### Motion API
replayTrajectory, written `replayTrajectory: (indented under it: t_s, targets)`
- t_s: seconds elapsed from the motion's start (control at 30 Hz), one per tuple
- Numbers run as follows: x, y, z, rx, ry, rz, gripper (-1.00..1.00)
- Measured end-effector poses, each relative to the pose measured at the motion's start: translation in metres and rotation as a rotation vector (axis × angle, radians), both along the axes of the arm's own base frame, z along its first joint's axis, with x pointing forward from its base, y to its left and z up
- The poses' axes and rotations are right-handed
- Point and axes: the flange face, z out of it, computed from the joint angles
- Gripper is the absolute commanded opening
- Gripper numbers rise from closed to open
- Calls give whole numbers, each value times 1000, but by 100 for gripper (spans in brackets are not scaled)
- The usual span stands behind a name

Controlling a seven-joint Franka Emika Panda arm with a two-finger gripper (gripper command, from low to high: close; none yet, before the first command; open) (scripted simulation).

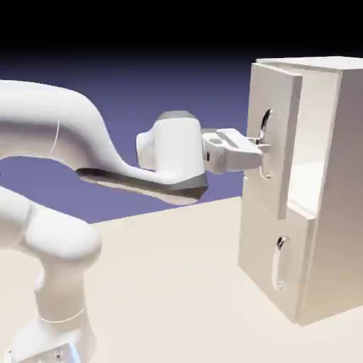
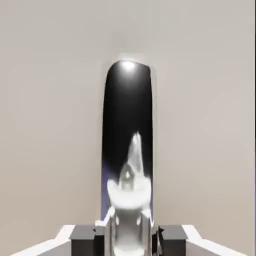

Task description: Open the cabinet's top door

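Cabinet (image 1: 344, 184) at the exterior view's right, upright on the table (image 1: 163, 283), two doors stacked on its front. Top door (image 1: 276, 99) is the taller one and stands ajar: its near edge is swung out from the body, its far edge close against the front. Lower door (image 1: 269, 248) sits flush, its own curved silver handle (image 1: 278, 262) upright near its near edge.

Upper compartment (image 1: 312, 120) shows through the gap between top door and near side wall. Inside is pale and brightly lit: cream wall above, whiter floor (image 1: 305, 186) at the bottom. The rest of it is hidden behind the door. Lower compartment's inside is hidden too.

Arm (image 1: 53, 120) reaches across from the exterior view's left, hand (image 1: 230, 150) roughly level in front of top door. Gripper (image 2: 128, 235) is closed on the top handle (image 2: 127, 100), one fingertip on each side, the bar pinched between them. In the hand view the handle runs up the middle, dark and glossy above, bright and silvery lower down between the tips. Beige door panel fills most of the background; a thin blue-violet strip shows at the right edge.
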Motion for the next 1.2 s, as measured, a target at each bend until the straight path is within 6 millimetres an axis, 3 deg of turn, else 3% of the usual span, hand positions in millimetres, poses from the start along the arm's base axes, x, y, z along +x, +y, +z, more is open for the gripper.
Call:
replayTrajectory:
  t_s: [0.5,0.7,0.97,1.2]
  targets:
    - [-39,58,0,0,-1,-256,-100]
    - [-44,69,0,-2,-1,-300,-100]
    - [-59,111,0,1,-1,-465,-100]
    - [-67,161,0,1,-1,-651,-100]
